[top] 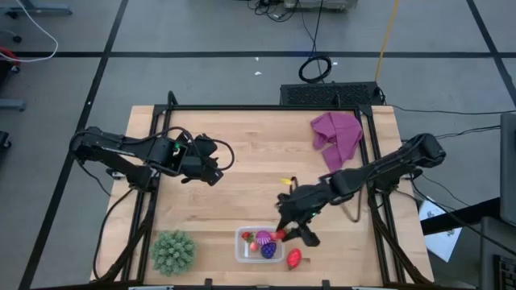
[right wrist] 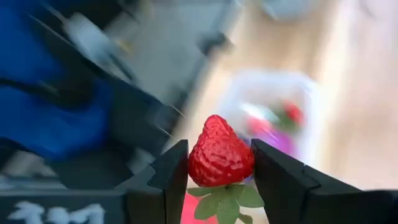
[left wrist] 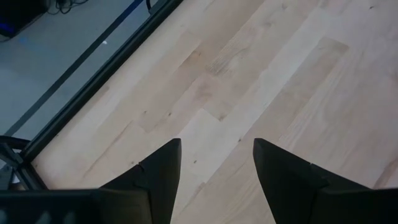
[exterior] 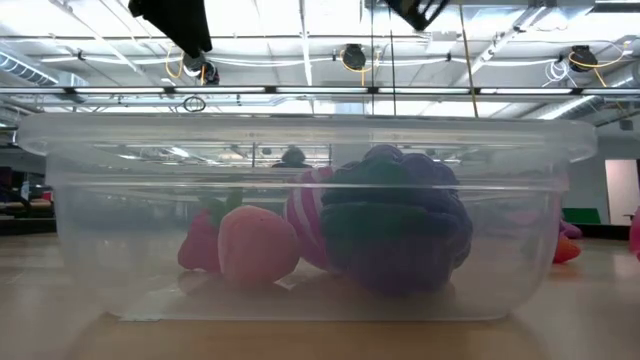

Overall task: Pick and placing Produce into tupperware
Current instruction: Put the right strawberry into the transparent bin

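Observation:
The clear tupperware (top: 246, 251) sits near the table's near edge and fills the low view (exterior: 100, 250). Inside it lie a pink-red strawberry (exterior: 258, 247), a striped magenta ball (exterior: 305, 220) and a dark purple grape bunch (exterior: 400, 230). My right gripper (top: 284, 234) hangs over the box's right edge, shut on a red strawberry (right wrist: 221, 155). One more red piece (top: 294, 258) lies on the table to the right of the box. My left gripper (top: 211, 167) waits open over bare wood at the table's left, fingers apart (left wrist: 216, 155). My right gripper pinches the red strawberry by its two flanks (right wrist: 198, 163), one finger (right wrist: 177, 168) on each side. Its pointed tip faces away from the wrist, and its green leaves (right wrist: 230, 198) lie back between the fingers. The fingers slant down from the table's right and far side. The berry is lifted clear above the box's right rim (top: 278, 235).
A spiky green ball (top: 173, 251) stands to the left of the box near the near edge. A purple cloth (top: 337, 137) lies at the far right corner. A small yellow bit (top: 285, 181) is on my right arm. Bare wood stretches across the middle and left of the table (top: 242, 185).

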Motion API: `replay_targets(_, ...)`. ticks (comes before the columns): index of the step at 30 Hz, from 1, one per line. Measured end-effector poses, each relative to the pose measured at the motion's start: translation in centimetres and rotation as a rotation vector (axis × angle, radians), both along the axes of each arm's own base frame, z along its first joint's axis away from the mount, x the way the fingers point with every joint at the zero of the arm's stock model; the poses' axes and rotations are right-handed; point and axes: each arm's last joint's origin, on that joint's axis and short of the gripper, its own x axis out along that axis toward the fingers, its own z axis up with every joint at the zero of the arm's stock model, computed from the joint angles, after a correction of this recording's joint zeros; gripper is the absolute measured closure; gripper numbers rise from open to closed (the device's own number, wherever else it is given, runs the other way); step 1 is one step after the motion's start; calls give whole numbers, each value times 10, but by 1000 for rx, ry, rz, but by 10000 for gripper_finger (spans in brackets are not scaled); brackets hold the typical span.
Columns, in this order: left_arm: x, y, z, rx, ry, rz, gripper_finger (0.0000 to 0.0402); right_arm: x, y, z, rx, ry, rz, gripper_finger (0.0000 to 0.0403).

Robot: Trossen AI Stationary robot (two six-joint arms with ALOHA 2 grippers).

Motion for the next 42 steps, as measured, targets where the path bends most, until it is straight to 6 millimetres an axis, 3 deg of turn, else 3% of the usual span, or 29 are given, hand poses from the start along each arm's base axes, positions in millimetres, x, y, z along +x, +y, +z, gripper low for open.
replay_targets(3, 0, 0, 0, 2, 8, -13, 195, 15, -5, -1, -112, 111, -61, 247)
replay_targets(7, 0, 0, 0, 3, 14, -22, 195, 37, -4, -10, -123, 167, -78, 247)
replay_targets(13, 0, 0, 0, 13, 30, -46, 195, 55, 3, -42, -99, 282, -101, 247)
replay_targets(20, 0, 0, 0, 17, 36, -56, 195, 63, 9, -71, -78, 386, -99, 247)
replay_targets(29, 0, 0, 0, 18, 37, -58, 195, 63, 24, -82, -70, 400, -68, 247)
replay_targets(42, 0, 0, 0, 19, 36, -58, 195, 63, 24, -94, -77, 417, -71, 247)
